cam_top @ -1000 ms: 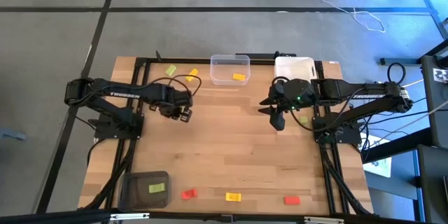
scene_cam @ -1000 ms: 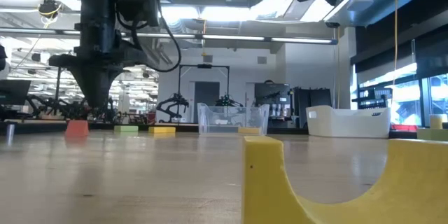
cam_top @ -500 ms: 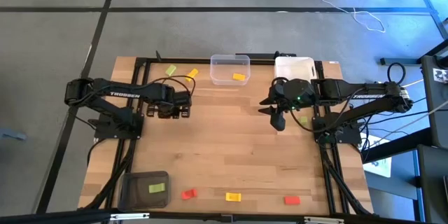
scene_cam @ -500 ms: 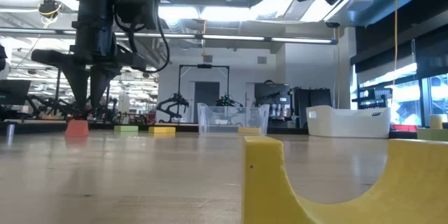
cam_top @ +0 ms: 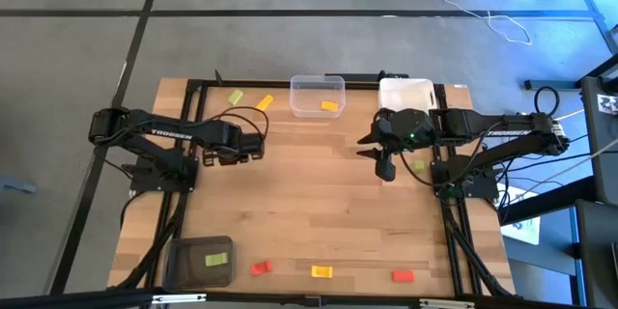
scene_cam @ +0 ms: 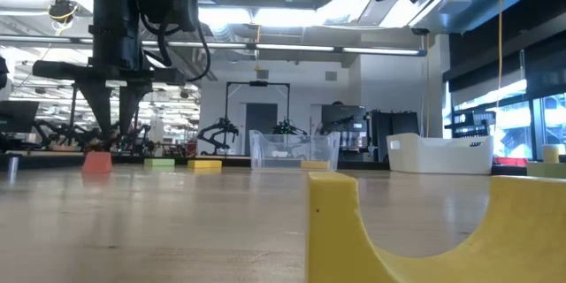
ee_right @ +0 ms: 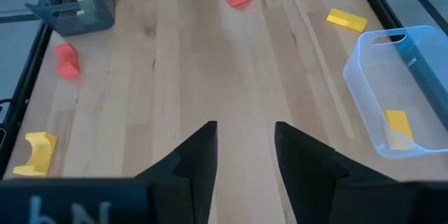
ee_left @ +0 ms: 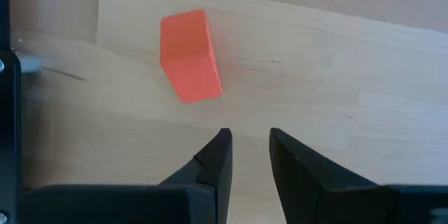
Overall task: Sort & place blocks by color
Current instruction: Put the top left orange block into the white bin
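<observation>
My left gripper (ee_left: 248, 150) is open, its fingers pointing down a little above the table, touching nothing. A red block (ee_left: 190, 56) lies flat on the wood just ahead of its fingertips; in the low view the gripper (scene_cam: 110, 119) stands over this block (scene_cam: 97, 161). In the high view the arm hides it. My right gripper (cam_top: 384, 166) waits, open, over the table's right half. Other blocks: green (cam_top: 236, 98) and yellow (cam_top: 265, 102) at the far edge, and red (cam_top: 260, 267), yellow (cam_top: 322, 271) and red (cam_top: 403, 275) along the near edge.
A clear bin (cam_top: 317, 95) at the far edge holds a yellow block (cam_top: 330, 106); a white bin (cam_top: 406, 92) stands to its right. A dark grey bin (cam_top: 201, 263) at the near left corner holds a green block (cam_top: 218, 259). Bare wood lies between the arms.
My left gripper has turned about its wrist, still standing over the red block. The blocks and my right arm have kept still.
</observation>
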Available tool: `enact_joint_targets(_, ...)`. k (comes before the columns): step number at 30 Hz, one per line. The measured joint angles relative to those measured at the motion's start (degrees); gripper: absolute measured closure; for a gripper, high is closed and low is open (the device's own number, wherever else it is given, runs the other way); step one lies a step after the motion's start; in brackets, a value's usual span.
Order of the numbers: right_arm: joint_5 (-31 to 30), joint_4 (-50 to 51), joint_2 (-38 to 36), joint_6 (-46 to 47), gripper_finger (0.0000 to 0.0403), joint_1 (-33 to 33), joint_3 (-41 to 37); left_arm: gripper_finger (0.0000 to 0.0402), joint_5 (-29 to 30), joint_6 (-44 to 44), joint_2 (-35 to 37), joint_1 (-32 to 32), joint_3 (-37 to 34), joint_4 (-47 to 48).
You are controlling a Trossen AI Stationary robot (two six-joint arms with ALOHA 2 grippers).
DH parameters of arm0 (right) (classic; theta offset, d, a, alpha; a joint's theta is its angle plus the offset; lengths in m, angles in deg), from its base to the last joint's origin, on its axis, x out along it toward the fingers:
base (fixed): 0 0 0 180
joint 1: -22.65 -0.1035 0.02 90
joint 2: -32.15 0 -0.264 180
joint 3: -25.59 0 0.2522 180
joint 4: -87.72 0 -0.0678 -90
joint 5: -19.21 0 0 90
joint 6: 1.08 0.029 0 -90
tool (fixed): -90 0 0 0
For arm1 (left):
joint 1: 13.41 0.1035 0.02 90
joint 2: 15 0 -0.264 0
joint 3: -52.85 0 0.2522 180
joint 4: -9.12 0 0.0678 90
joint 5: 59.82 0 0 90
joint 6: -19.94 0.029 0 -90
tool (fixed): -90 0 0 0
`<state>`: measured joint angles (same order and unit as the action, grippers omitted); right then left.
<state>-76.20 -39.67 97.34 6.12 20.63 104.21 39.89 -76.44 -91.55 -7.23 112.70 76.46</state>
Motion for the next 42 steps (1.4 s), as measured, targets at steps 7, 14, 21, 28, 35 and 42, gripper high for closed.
enact_joint_targets(7, 0.00, -0.02, 0.00, -0.06, 0.0260, 0.00, 0.00, 0.0313, 0.02, -1.05, 0.00, -0.01, 0.00, 0.04)
enact_joint_targets(14, 0.00, -0.02, 0.00, 0.07, 0.0260, 0.00, 0.00, 0.0313, -1.31, -6.79, 0.00, -1.10, -0.02, 7.64)
enact_joint_targets(21, 0.00, -0.02, 0.00, 0.00, 0.0260, 0.00, 0.00, 0.0313, 0.80, -8.11, 0.00, -1.50, -0.02, 9.60)
enact_joint_targets(28, 0.00, -0.03, 0.00, -0.05, 0.0260, 0.00, 0.00, 0.0312, 0.70, 3.86, 0.01, -1.94, -0.02, 6.61)
enact_joint_targets(35, 0.00, -0.04, 0.00, 0.07, 0.0260, 0.01, 0.00, 0.0270, 0.04, 0.72, 0.02, -1.91, -0.02, 7.63)
enact_joint_targets(42, 0.00, -0.04, 0.00, 0.00, 0.0260, 0.01, 0.00, 0.0207, 6.48, -4.57, 0.02, -1.92, -0.02, 7.41)
